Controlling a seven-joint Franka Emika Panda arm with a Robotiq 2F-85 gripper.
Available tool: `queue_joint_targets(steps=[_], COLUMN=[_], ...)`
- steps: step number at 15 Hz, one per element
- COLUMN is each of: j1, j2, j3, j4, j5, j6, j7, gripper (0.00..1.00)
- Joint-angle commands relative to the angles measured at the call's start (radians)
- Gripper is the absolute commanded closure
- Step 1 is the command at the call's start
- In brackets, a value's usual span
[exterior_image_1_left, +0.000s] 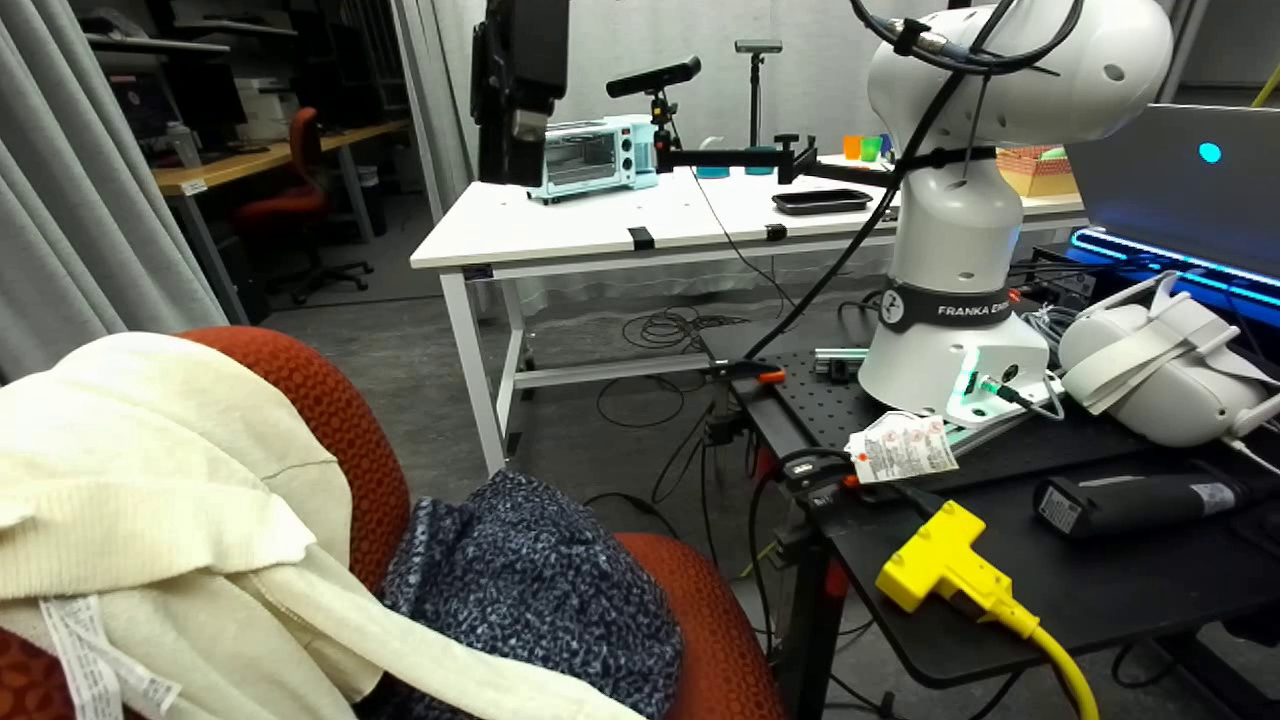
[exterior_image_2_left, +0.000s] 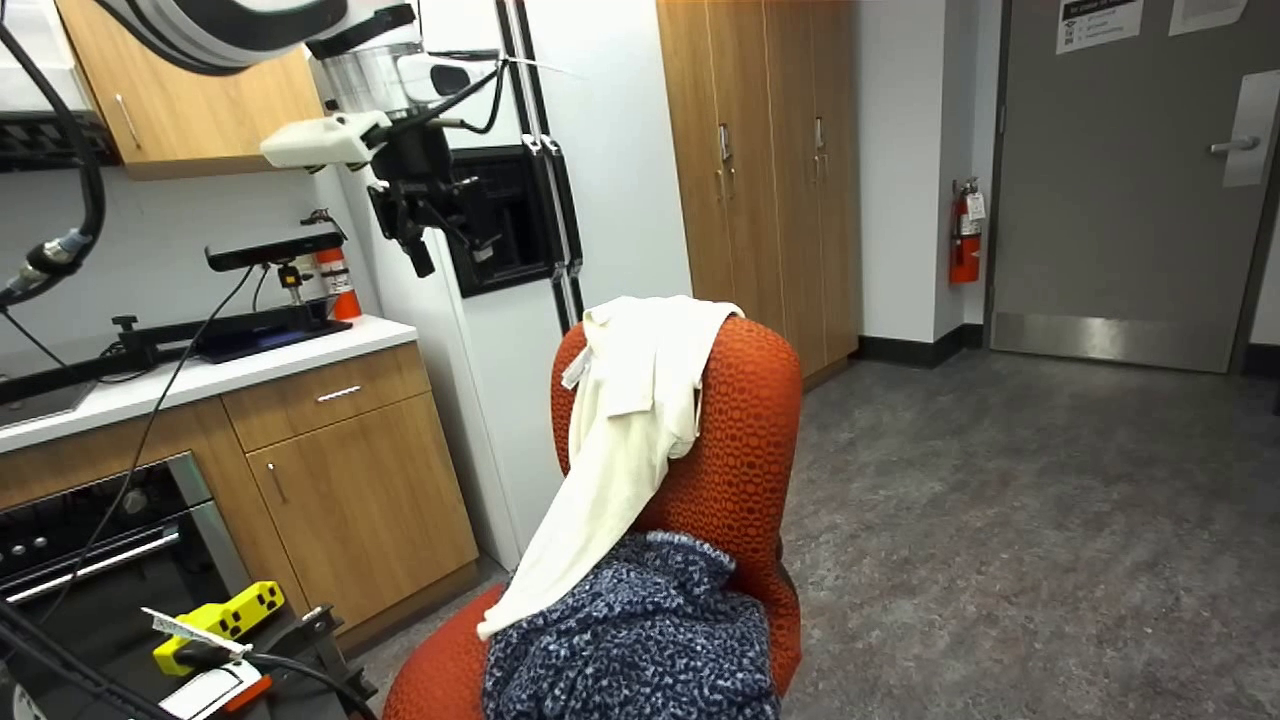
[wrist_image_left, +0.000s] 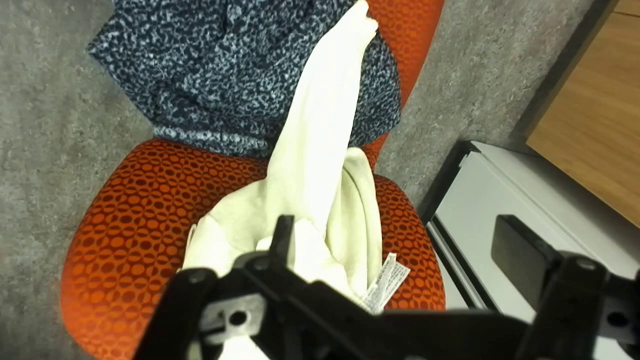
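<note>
My gripper (exterior_image_2_left: 453, 258) hangs in the air above and to one side of an orange patterned chair (exterior_image_2_left: 745, 400). Its two fingers stand wide apart in the wrist view, and nothing is held between them. Nearest below is a cream garment (exterior_image_2_left: 640, 400) draped over the chair's backrest, one sleeve trailing down to the seat. A white label (wrist_image_left: 387, 285) sticks out of this garment near the backrest's edge. On the seat lies a crumpled navy speckled cloth (wrist_image_left: 235, 75), partly under the sleeve. The gripper's body hides the garment's lower part in the wrist view.
A white table (exterior_image_1_left: 590, 225) with a light blue toaster oven (exterior_image_1_left: 590, 155) and a black tray (exterior_image_1_left: 822, 202) stands behind. By the robot's base, a black cart (exterior_image_1_left: 1080, 590) carries a yellow power splitter (exterior_image_1_left: 945, 560) and a white headset (exterior_image_1_left: 1150, 370). A white fridge (exterior_image_2_left: 620, 200) rises behind the chair.
</note>
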Motion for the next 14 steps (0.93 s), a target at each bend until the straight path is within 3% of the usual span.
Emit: queue_joint_targets(steps=[1,9,14], j1=[-0.008,-0.008,-0.020], j2=[0.129,0.469,0.651], j3=[0.015,0.070,0.071], j4=[0.093,0.358,0.526], j5=[-0.033,-0.116,-0.235], j6=[0.114,0.266,0.347], j7=[-0.005,0.018,0.044], gripper=[0.00,0.00,0.00])
